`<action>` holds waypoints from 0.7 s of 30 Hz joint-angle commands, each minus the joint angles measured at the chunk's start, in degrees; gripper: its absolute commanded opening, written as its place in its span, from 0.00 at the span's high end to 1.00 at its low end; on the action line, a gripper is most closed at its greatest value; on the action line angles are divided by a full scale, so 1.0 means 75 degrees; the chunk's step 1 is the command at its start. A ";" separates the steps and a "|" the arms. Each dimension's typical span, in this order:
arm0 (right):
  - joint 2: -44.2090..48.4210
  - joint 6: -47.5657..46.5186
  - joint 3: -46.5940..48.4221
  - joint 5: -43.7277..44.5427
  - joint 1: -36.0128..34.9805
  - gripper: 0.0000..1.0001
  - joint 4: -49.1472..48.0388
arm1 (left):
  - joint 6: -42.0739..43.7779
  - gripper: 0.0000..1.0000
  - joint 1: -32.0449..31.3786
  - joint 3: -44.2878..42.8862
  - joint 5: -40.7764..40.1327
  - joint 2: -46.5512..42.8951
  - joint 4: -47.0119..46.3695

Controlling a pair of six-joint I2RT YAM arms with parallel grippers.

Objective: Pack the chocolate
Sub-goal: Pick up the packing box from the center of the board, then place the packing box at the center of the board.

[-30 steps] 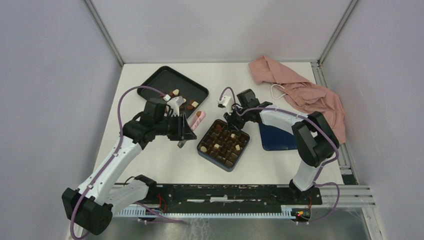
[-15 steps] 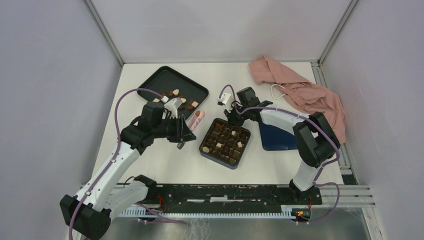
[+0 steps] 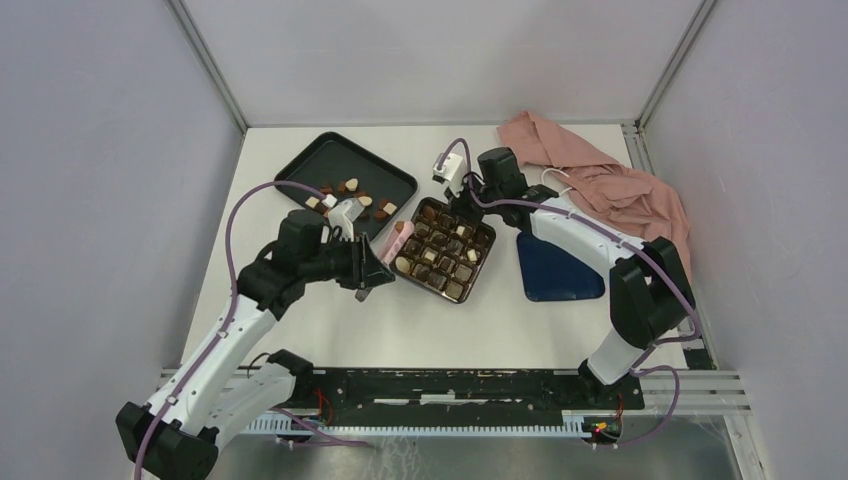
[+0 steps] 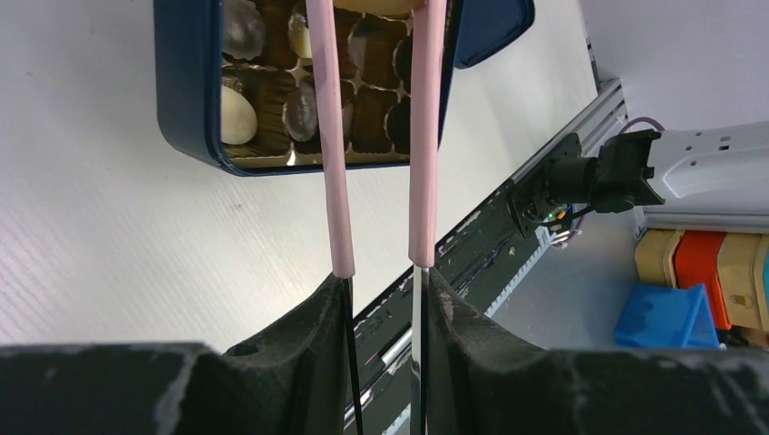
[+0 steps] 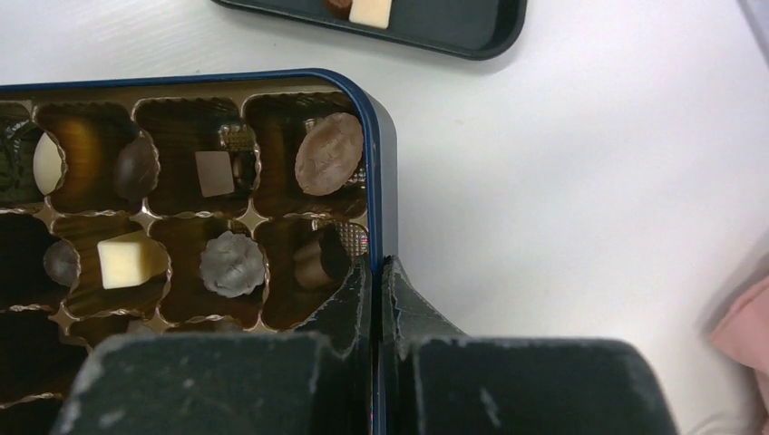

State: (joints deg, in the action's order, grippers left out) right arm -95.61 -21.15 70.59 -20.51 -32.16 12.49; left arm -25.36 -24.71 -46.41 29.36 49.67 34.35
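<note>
Several pieces of chocolate (image 3: 428,256) sit in the grid cells of the dark blue box (image 3: 479,267). More lie loose on the black tray (image 3: 320,165) at the back left. My right gripper (image 3: 482,218) is shut on the box's far right wall (image 5: 379,163), one jaw inside and one outside. My left gripper (image 3: 370,270) is shut on pink tongs (image 4: 331,136), whose tips hang over the box's left side (image 4: 186,91). A cream piece (image 4: 376,5) is pinched between the tips at the top edge of the left wrist view.
The box's blue lid (image 3: 560,268) lies flat to the right of the box. A crumpled pink cloth (image 3: 600,180) covers the back right corner. The metal rail with both arm bases (image 3: 450,385) runs along the near edge.
My right gripper has shut on the box's wall and dragged the box away from me, toward the tray and the tongs. The left gripper has stayed almost in place.
</note>
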 commanded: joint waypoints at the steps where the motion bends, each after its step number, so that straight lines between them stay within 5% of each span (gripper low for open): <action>1: 0.0555 -0.0174 0.0530 0.0484 -0.0185 1.00 -0.0437 | 0.0439 0.98 -0.0099 0.0100 0.0426 -0.0272 -0.0560; 8: 0.0688 -0.0433 0.0829 0.1215 -0.0294 1.00 -0.0244 | 0.0349 0.98 -0.0483 0.0211 0.0432 -0.0241 -0.0887; 21: -0.0033 0.0483 0.0206 0.0298 -0.0267 1.00 -0.0362 | -0.0309 0.98 -0.2374 0.0012 -0.1210 0.0491 -0.1040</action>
State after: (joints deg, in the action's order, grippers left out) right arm -94.70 -21.45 72.93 -14.59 -34.24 14.17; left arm -25.52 -38.89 -44.60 26.13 51.70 28.97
